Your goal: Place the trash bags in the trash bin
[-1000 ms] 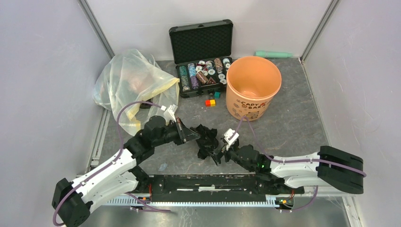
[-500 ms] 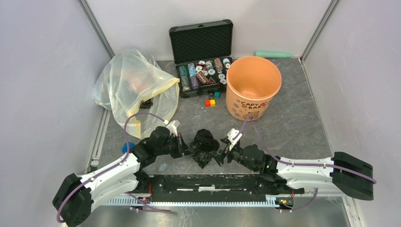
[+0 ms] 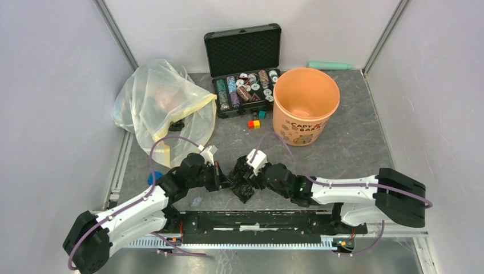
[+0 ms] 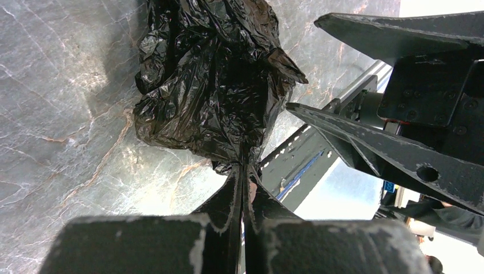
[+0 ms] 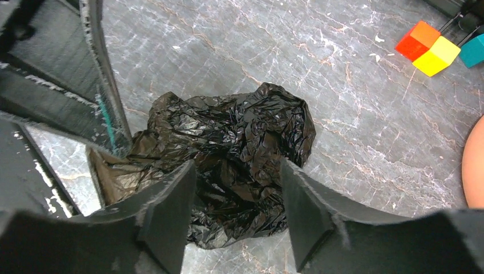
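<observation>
The black trash bag (image 3: 242, 189) lies crumpled on the table near the front edge, between my two arms. My left gripper (image 3: 226, 181) is shut on the bag's near edge, and the left wrist view shows the jaws (image 4: 244, 166) pinching a fold of the bag (image 4: 211, 85). My right gripper (image 3: 246, 176) is open and hovers over the bag. In the right wrist view the jaws (image 5: 237, 165) stand on either side of the bag (image 5: 240, 137). The peach-orange trash bin (image 3: 305, 103) stands upright at the back right, and looks empty inside.
A big translucent yellowish bag (image 3: 160, 103) lies at the back left. An open black case of chips (image 3: 244, 68) stands beside the bin. Small coloured cubes (image 3: 254, 122) lie in front of the case. A green tube (image 3: 330, 65) lies by the back wall.
My left gripper lowered the bag and then held still. My right gripper swung left and forward, and it is now over the bag.
</observation>
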You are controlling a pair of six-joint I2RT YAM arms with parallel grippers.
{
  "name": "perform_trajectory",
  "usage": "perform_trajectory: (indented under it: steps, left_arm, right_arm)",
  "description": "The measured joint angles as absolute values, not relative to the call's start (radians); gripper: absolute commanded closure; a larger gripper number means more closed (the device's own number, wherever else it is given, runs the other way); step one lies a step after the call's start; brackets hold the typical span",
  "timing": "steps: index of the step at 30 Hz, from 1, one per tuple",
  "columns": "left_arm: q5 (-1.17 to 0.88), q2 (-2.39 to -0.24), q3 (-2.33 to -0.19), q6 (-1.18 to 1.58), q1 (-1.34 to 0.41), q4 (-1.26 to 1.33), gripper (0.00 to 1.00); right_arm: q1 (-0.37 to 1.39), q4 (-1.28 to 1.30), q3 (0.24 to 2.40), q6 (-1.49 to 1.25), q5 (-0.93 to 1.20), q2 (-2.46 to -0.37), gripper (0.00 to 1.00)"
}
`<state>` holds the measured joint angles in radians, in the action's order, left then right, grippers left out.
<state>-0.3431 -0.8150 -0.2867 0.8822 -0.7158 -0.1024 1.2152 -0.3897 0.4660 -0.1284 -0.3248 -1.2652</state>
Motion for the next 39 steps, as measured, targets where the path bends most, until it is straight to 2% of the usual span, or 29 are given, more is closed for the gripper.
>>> perform_trajectory:
  steps: [3,7,8,13,20,28,39]
  left_arm:
    - [-0.342,-0.813,-0.287,0.872,-0.716,-0.117,0.98]
    - [-0.331,-0.798,-0.290,0.866,-0.716,-0.157,0.98]
    - [-0.323,-0.793,-0.292,0.862,-0.716,-0.167,0.98]
    - [-0.261,-0.766,-0.310,0.846,-0.716,-0.233,0.98]
    - [-0.130,-0.704,-0.323,0.844,-0.716,-0.342,0.98]
    - [0.133,-0.502,-0.329,0.917,-0.716,-0.538,0.98]
    - [0.327,-0.291,-0.340,0.998,-0.716,-0.721,0.98]
  right_arm:
    - [1.215,-0.360,0.504,-0.122,-0.345,-1.315,0.59]
    - [1.215,-0.332,0.511,-0.120,-0.376,-1.331,0.95]
    - [1.215,-0.326,0.511,-0.125,-0.387,-1.331,1.00]
    - [1.206,-0.295,0.496,-0.154,-0.480,-1.297,1.00]
    - [1.158,-0.232,0.351,-0.242,-0.662,-1.013,1.00]
    - [1.070,0.063,0.314,-0.480,-0.875,-0.790,1.00]
    - [1.045,0.327,0.310,-0.698,-1.027,-0.714,1.00]
